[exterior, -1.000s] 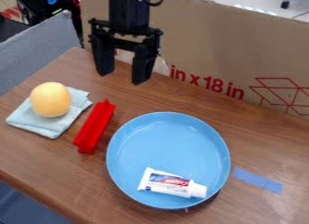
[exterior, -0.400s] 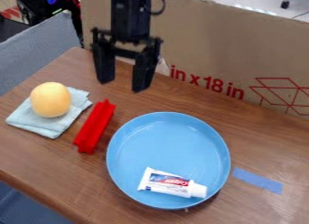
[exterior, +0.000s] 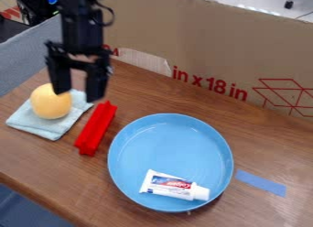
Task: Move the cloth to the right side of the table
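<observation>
The cloth (exterior: 44, 124) is a pale blue-green folded square lying at the left of the wood-grain table (exterior: 263, 139). An orange ball (exterior: 50, 102) rests on top of it. My black gripper (exterior: 72, 87) hangs open just above the ball and the cloth, its two fingers (exterior: 93, 81) pointing down, one on each side of the ball's upper right. Nothing is held between them.
A red block (exterior: 95, 126) lies right of the cloth. A round blue plate (exterior: 169, 161) with a toothpaste tube (exterior: 177, 185) sits front centre. A blue tape strip (exterior: 261, 185) is at the right. A cardboard box (exterior: 232, 57) stands along the back.
The gripper has swung left and down from the table's back middle to just above the ball and cloth, staying open.
</observation>
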Robot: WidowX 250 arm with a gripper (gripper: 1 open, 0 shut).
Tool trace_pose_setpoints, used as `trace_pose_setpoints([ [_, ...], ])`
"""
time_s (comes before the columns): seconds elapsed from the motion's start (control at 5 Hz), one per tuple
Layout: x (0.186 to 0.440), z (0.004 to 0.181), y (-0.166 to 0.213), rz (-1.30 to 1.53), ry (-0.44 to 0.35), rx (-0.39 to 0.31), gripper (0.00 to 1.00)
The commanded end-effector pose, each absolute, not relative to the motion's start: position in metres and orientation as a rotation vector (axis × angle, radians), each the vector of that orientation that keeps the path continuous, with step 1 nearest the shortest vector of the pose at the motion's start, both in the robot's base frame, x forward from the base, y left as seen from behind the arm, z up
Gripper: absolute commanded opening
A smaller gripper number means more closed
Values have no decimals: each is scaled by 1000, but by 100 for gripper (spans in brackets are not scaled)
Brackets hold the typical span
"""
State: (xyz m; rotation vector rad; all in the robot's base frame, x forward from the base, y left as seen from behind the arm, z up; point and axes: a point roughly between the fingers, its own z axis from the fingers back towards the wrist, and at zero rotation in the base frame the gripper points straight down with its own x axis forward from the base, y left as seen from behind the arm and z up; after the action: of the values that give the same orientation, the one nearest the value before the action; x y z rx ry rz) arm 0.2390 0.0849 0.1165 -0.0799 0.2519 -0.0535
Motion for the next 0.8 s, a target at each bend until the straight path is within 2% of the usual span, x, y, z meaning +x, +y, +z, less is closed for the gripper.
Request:
trace_pose_setpoints([
  [0.0,244,130,110,-28,129,-70,100],
  [0.2,240,146,116,-32,139,-69,100],
  [0.4,238,133,133,-9,111,-52,100],
  [0.6,252,118,138,-15,120,-54,100],
])
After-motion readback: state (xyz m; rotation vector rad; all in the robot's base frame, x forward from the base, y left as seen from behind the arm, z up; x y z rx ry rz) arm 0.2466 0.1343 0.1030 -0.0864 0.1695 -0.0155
